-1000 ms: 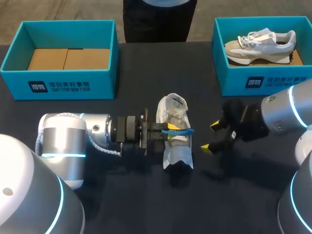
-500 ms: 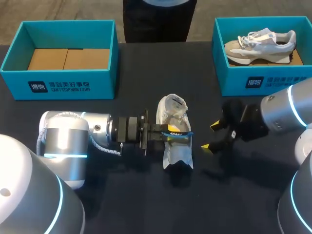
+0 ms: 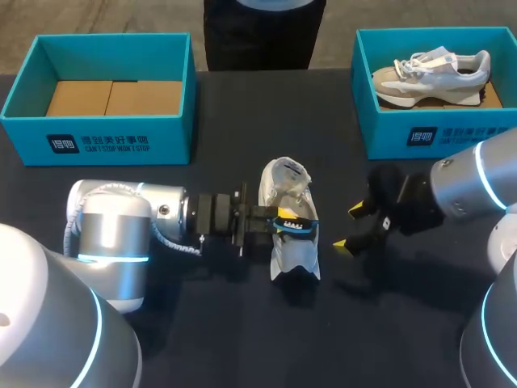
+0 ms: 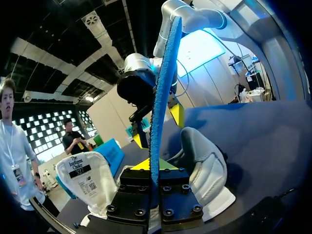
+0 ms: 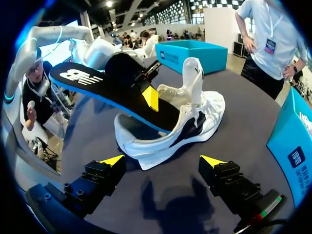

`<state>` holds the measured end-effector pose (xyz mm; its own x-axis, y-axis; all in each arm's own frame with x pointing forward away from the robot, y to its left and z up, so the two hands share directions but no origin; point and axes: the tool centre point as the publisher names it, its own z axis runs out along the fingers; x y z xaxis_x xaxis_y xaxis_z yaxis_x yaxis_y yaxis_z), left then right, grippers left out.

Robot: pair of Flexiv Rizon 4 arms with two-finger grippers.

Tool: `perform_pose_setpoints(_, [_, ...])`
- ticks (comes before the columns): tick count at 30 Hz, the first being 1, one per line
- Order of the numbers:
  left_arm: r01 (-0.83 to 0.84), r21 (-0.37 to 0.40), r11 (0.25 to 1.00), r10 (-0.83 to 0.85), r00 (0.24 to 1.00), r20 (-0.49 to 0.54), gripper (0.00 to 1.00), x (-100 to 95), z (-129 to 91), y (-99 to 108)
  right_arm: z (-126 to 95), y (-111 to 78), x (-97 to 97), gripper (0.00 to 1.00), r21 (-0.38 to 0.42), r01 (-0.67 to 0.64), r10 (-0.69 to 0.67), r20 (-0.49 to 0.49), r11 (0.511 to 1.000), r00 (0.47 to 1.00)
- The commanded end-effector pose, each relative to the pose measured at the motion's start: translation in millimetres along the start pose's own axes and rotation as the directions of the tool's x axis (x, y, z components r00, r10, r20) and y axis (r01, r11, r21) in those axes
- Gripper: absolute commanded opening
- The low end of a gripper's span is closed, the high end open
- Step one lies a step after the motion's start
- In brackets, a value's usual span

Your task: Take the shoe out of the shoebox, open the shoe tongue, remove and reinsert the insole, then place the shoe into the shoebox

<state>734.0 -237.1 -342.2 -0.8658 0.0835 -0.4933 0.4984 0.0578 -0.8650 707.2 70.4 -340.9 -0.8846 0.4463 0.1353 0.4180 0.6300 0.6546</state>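
Insole tight between left fingers on a level arm, half inside shoe; right fingers wide nearby.

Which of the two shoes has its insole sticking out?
The shoe out on the table: the left hand grips its black, blue-edged insole, which is partly out of it. The other shoe lies in the teal box at right.

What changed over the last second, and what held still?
The left gripper, shut on the insole, shifted slightly toward the table's near edge, and the insole now sticks out less past the shoe. The shoe stayed put, and the right gripper stayed open beside it.
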Motion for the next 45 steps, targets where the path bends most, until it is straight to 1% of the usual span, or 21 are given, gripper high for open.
perform_pose_setpoints(1, [0.001, -0.008, 1.0, -0.001, 1.0, -0.006, 0.0, -1.0, 3, 3, 6, 1.4, 0.2, 1.0, 0.008, -0.004, 0.004, 0.004, 1.0, 1.0])
perform_pose_setpoints(5, [-0.01, -0.011, 1.0, 0.01, 1.0, 0.009, 0.0, -2.7, 1, 0, 6, 1.0, 0.3, 1.0, 0.007, -0.005, 0.005, 0.002, 1.0, 1.0])
perform_pose_setpoints(6, [-0.009, -0.011, 1.0, 0.009, 1.0, 0.01, 0.06, -2.7, 1, -1, 6, 1.0, 0.4, 1.0, 0.007, -0.004, 0.004, 0.002, 1.0, 1.0])
perform_pose_setpoints(7, [-0.012, -0.011, 1.0, 0.012, 1.0, 0.012, 0.26, -2.5, 0, -2, 6, 1.0, 0.5, 1.0, 0.006, -0.004, 0.004, 0.002, 1.0, 1.0])
perform_pose_setpoints(8, [-0.012, -0.01, 1.0, 0.012, 1.0, 0.013, 0.38, -2.5, 0, -4, 6, 1.1, 0.5, 1.0, 0.006, -0.003, 0.003, 0.003, 1.0, 1.0])
perform_pose_setpoints(10, [-0.018, -0.005, 1.0, 0.018, 1.0, 0.021, 0.35, -2.7, 0, -6, 5, 1.2, 0.5, 1.0, 0.006, -0.002, 0.002, 0.004, 1.0, 1.0])
perform_pose_setpoints(14, [-0.023, 0.005, 1.0, 0.023, 0.999, 0.024, 0.35, -3.6, 1, -12, 5, 1.4, 0.4, 1.0, 0.006, 0.001, -0.001, 0.004, 1.0, 1.0])
perform_pose_setpoints(18, [-0.031, 0.02, 0.999, 0.03, 0.999, 0.029, 0.31, -4.6, 2, -18, 5, 1.7, 0.3, 1.0, 0.005, 0.002, -0.002, 0.002, 1.0, 1.0])
perform_pose_setpoints(19, [-0.034, 0.023, 0.999, 0.033, 0.999, 0.028, 0.29, -4.3, 2, -21, 5, 1.8, 0.2, 1.0, 0.004, 0.002, -0.002, 0.002, 1.0, 1.0])
perform_pose_setpoints(20, [-0.036, 0.027, 0.999, 0.035, 0.999, 0.029, 0.25, -4.1, 2, -23, 6, 1.8, 0.2, 1.0, 0.004, 0.002, -0.002, 0.001, 1.0, 1.0])
perform_pose_setpoints(23, [-0.042, 0.034, 0.999, 0.041, 0.999, 0.027, 0.24, -3.1, 1, -28, 6, 2.3, 0.3, 1.0, 0.002, 0.004, -0.004, 0.001, 1.0, 1.0])
perform_pose_setpoints(24, [-0.044, 0.034, 0.998, 0.043, 0.999, 0.023, 0.21, -2.7, 0, -30, 6, 2.5, 0.4, 1.0, 0.001, 0.004, -0.004, 0.001, 1.0, 1.0])
perform_pose_setpoints(25, [-0.046, 0.032, 0.998, 0.045, 0.999, 0.019, 0.15, -2.2, 0, -31, 6, 2.9, 0.5, 1.0, 0.0, 0.004, -0.004, 0.001, 1.0, 1.0])
perform_pose_setpoints(26, [-0.05, 0.03, 0.998, 0.049, 0.999, 0.014, 0.13, -1.6, -1, -31, 6, 3.1, 0.6, 1.0, 0.0, 0.005, -0.005, 0.001, 1.0, 1.0])
perform_pose_setpoints(27, [-0.049, 0.029, 0.998, 0.049, 0.999, 0.012, 0.0, -1.0, -1, -31, 7, 3.3, 0.7, 1.0, -0.001, 0.006, -0.006, 0.0, 1.0, 1.0])
perform_pose_setpoints(31, [-0.046, 0.023, 0.999, 0.046, 0.999, -0.008, 0.0, 0.9, -2, -29, 8, 3.0, 0.6, 1.0, -0.001, 0.008, -0.008, -0.004, 1.0, 1.0])
perform_pose_setpoints(37, [-0.057, -0.006, 0.998, 0.057, 0.998, -0.029, 0.0, 1.8, -3, -16, 9, 2.4, -0.3, 1.0, -0.002, 0.007, -0.007, -0.006, 1.0, 1.0])
perform_pose_setpoints(45, [-0.059, -0.02, 0.998, 0.059, 0.998, -0.028, 0.0, -1.8, 5, -4, 10, 1.7, -3.1, 1.0, 0.008, 0.006, -0.006, -0.005, 1.0, 1.0])
